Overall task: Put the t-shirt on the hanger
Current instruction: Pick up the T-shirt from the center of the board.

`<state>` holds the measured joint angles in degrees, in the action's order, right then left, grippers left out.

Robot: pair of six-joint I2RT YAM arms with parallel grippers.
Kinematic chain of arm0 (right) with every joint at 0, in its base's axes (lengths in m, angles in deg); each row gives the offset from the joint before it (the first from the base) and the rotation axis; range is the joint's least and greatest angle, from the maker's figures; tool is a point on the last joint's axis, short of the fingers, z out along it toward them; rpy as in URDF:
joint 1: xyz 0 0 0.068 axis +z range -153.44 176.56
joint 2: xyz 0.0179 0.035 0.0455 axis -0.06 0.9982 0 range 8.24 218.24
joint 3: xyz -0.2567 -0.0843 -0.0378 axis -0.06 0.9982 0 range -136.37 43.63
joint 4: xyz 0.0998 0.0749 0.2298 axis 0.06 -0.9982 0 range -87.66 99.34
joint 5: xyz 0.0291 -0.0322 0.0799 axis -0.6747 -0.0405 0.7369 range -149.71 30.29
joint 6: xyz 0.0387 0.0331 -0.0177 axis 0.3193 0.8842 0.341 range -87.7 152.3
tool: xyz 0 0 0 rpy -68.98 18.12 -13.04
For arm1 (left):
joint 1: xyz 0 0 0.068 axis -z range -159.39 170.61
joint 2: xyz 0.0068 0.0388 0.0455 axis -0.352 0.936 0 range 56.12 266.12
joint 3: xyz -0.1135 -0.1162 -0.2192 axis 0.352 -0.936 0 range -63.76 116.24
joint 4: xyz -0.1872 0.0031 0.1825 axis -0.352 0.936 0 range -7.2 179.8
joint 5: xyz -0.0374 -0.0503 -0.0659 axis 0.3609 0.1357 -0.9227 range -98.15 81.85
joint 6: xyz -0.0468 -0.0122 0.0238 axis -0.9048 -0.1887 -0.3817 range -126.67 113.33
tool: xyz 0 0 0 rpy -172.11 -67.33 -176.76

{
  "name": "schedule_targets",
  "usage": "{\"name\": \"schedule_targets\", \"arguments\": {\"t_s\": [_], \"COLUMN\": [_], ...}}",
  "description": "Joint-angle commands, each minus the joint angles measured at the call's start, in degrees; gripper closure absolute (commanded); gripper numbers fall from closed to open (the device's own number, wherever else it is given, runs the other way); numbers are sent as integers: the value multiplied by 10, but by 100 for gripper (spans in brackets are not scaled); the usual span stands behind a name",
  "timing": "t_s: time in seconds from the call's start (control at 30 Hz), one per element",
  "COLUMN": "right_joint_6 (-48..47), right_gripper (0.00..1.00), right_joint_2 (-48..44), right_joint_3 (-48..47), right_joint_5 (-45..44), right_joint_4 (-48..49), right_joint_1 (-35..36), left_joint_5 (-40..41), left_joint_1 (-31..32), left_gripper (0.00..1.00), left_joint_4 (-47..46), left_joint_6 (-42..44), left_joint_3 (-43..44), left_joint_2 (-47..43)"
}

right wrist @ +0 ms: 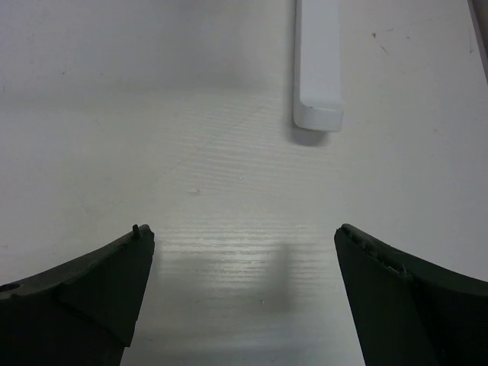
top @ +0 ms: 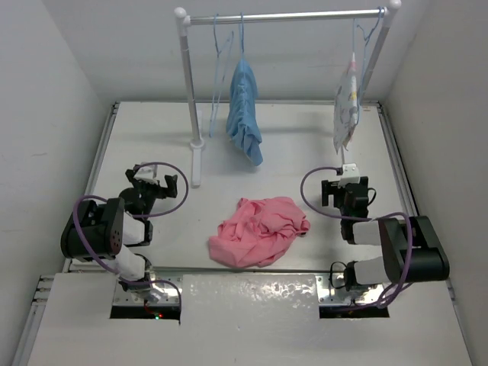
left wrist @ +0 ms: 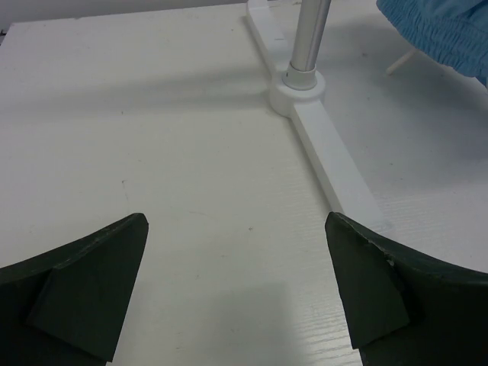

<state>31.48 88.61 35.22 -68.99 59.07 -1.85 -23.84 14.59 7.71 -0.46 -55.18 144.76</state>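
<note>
The salmon-pink t-shirt (top: 259, 230) lies crumpled on the table between the two arms, near the front edge. The empty light-blue wire hanger (top: 219, 69) hangs edge-on from the rail, just left of the blue garment. My left gripper (top: 155, 177) is open and empty, left of the shirt, facing the rack's left post; its jaws stand wide over bare table in the left wrist view (left wrist: 236, 225). My right gripper (top: 345, 184) is open and empty, right of the shirt; its jaws stand wide over bare table in the right wrist view (right wrist: 244, 232). Neither wrist view shows the shirt or the hanger.
A white clothes rack (top: 286, 17) stands at the back. A light-blue garment (top: 244, 110) hangs near its left post, a white patterned garment (top: 347, 107) at its right end. The left foot (left wrist: 328, 152) lies ahead of my left gripper, the right foot's end (right wrist: 318, 69) ahead of my right.
</note>
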Motion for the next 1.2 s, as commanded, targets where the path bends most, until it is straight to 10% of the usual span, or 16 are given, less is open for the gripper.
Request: {"name": "schedule_targets", "arguments": {"t_s": [0.0,0.13,0.27,0.37,0.57,0.73,1.0,1.13,1.17], "right_joint_6": [26,64,110,157,200,163,123,119,121], "right_gripper": [1,1,1,1,7,9,12,46,70], "right_joint_2": [-34,-73,-139,-183,-218,-207,-136,-107,-82], "right_joint_3": [-25,-59,-95,-112,-144,-159,-195,-188,-194], "right_joint_5": [-7,47,111,172,268,209,192,212,224], "right_joint_4": [-72,-147,-231,-290,-389,-451,-599,-569,-553], "right_joint_1": [-3,-3,-3,-2,22,148,260,290,295], "left_joint_5": [-1,-2,-6,-25,-224,-321,-342,-329,-324], "left_joint_1": [7,7,12,7,-16,-13,25,86,113], "left_gripper": [0,0,38,42,42,34,32,30,30], "left_joint_4": [-42,-40,-68,-100,611,898,1077,1104,1102], "left_joint_6": [6,6,13,0,202,403,497,505,499], "left_joint_3": [6,7,-14,-51,211,234,303,317,318], "left_joint_2": [-9,-9,-28,-85,-224,-270,-283,-276,-275]}}
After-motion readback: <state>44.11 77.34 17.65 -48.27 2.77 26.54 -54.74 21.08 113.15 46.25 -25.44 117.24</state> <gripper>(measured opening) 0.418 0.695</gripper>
